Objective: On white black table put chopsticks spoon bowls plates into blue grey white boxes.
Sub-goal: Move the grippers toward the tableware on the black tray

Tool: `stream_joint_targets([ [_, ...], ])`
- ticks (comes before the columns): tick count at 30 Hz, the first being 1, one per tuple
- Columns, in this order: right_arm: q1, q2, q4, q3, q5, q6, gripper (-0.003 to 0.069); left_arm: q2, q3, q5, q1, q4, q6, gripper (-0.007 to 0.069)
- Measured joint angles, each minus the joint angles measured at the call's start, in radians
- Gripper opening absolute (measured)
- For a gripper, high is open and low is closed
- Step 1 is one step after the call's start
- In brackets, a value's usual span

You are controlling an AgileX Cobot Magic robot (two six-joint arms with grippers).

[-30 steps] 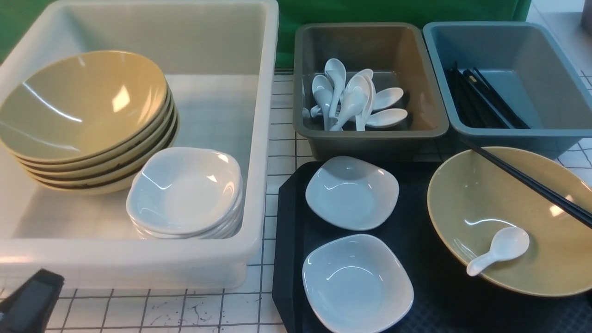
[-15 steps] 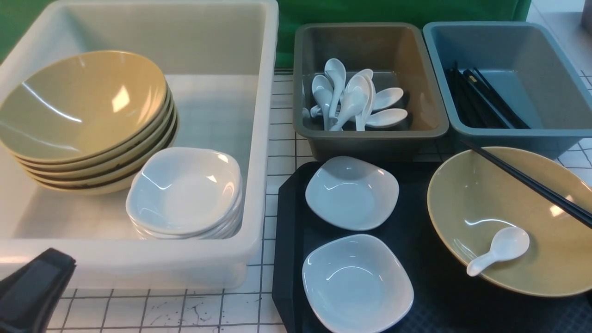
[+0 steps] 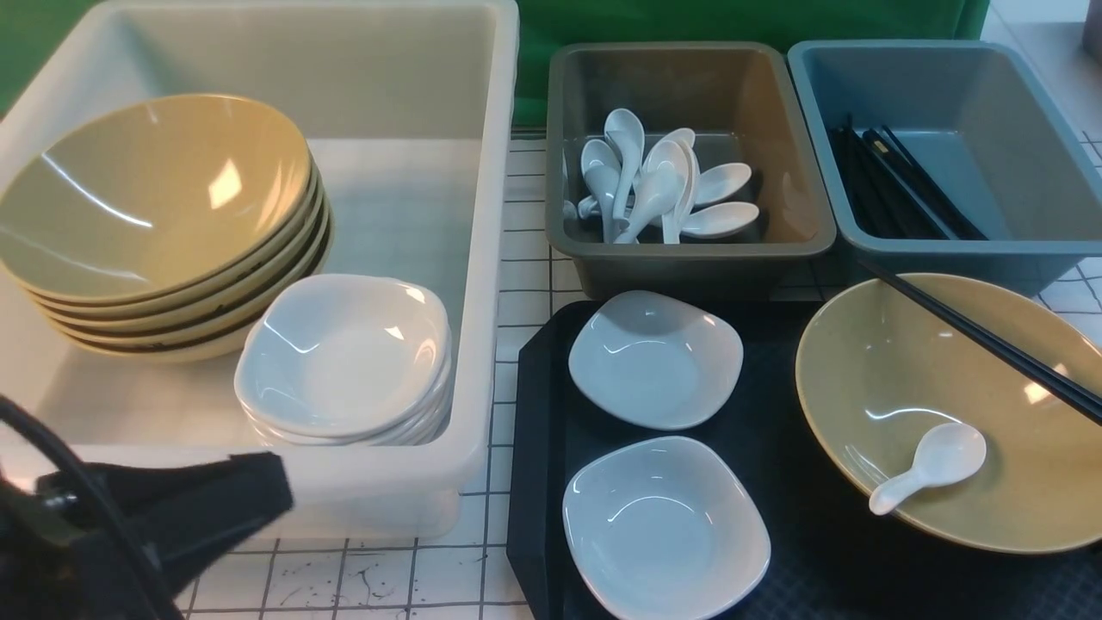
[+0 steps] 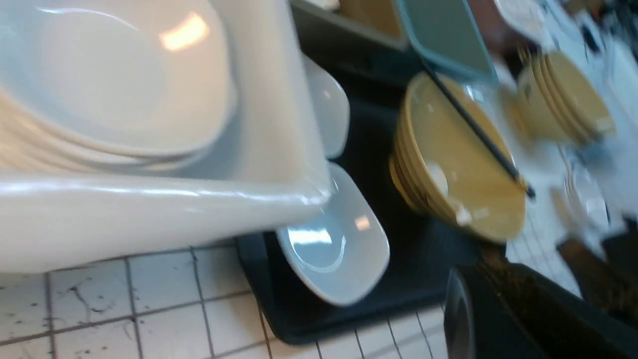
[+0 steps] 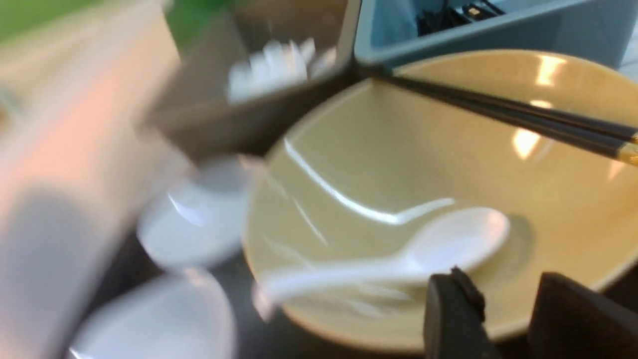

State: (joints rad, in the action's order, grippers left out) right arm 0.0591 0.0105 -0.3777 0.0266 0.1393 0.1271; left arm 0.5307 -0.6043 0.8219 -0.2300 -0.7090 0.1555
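Note:
On the black tray (image 3: 535, 405) stands a stack of bowls. A white spoon (image 3: 934, 465) lies inside the top one and black chopsticks (image 3: 981, 340) rest across its rim. Two white plates (image 3: 654, 357) (image 3: 663, 525) sit on the tray's left half. My left gripper (image 3: 258, 491) is shut and empty, raised in front of the white box (image 3: 495, 215); its wrist view shows the near plate (image 4: 334, 244) ahead. My right gripper (image 5: 503, 279) is out of the front view. It is open, hovering over the top bowl's (image 5: 398, 164) near rim beside the spoon (image 5: 438, 249).
The white box holds a stack of bowls (image 3: 155, 198) and a stack of plates (image 3: 344, 353). The grey box (image 3: 689, 251) holds several spoons (image 3: 654, 185). The blue box (image 3: 947, 247) holds several chopsticks (image 3: 895, 185). White gridded table (image 3: 344, 577) shows at the front.
My left gripper has come up from the bottom left corner and moved right along the front of the white box. The dishes have not moved.

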Motion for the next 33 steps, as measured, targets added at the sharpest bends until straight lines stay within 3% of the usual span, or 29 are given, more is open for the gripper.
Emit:
stream_joint_targets([
  [5, 0.0, 0.0, -0.023, 0.0, -0.04, 0.092, 0.0239, 0.093, -0.043, -0.021, -0.106, -0.006, 0.06, -0.0001],
  [7, 0.0, 0.0, -0.025, -0.012, 0.012, 0.108, 0.0236, 0.123, -0.063, -0.044, -0.127, -0.012, 0.081, -0.0001],
  [9, 0.002, -0.039, -0.024, -0.101, 0.168, 0.076, 0.0216, 0.169, -0.096, -0.071, -0.151, -0.029, 0.122, -0.0001],
  [18, 0.05, -0.614, -0.013, -0.695, 0.857, -0.357, 0.0162, 0.341, -0.199, -0.081, -0.22, -0.156, 0.361, -0.0001],
  [20, 0.05, -0.713, -0.009, -0.771, 0.921, -0.436, 0.0162, 0.349, -0.202, -0.084, -0.235, -0.169, 0.397, -0.0001],
  [22, 0.051, -0.834, -0.005, -0.86, 0.955, -0.544, 0.0162, 0.351, -0.204, -0.1, -0.26, -0.201, 0.445, -0.0001],
  [28, 0.051, -1.059, 0.063, -1.014, 0.956, -0.668, 0.0185, 0.351, -0.205, -0.108, -0.294, -0.245, 0.516, -0.0001],
  [33, 0.051, -1.246, 0.257, -1.087, 0.878, -0.695, 0.0302, 0.35, -0.205, -0.102, -0.295, -0.249, 0.534, -0.0001],
])
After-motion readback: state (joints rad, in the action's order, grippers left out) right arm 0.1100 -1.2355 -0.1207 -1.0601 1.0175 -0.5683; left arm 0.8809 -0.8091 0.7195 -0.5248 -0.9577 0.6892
